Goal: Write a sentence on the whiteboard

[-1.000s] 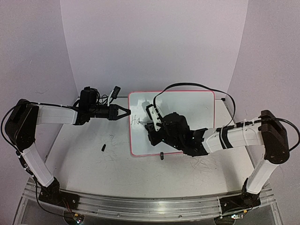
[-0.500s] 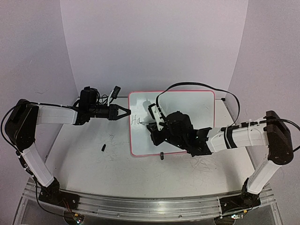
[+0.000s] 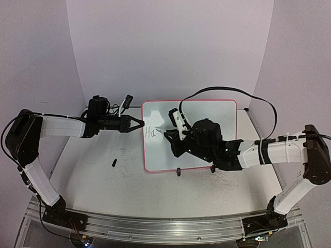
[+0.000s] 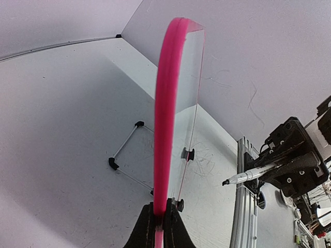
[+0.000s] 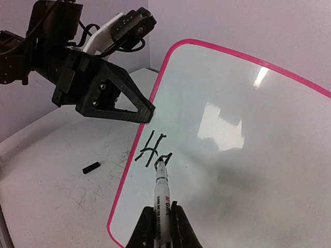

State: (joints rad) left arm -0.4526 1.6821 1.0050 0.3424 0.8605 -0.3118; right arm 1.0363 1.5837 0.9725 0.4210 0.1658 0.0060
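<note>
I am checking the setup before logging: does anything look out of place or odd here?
A small black piece, perhaps a marker cap, lies loose on the table left of the whiteboard. Grey scribbles mark the surface near it. Nothing looks spilled or broken.

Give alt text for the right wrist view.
The right gripper, shut on a marker, holds its tip at the last letter of the sentence on the whiteboard, two letters so far. The left gripper pinches the board's pink left rim; a small black piece lies on the table.
</note>
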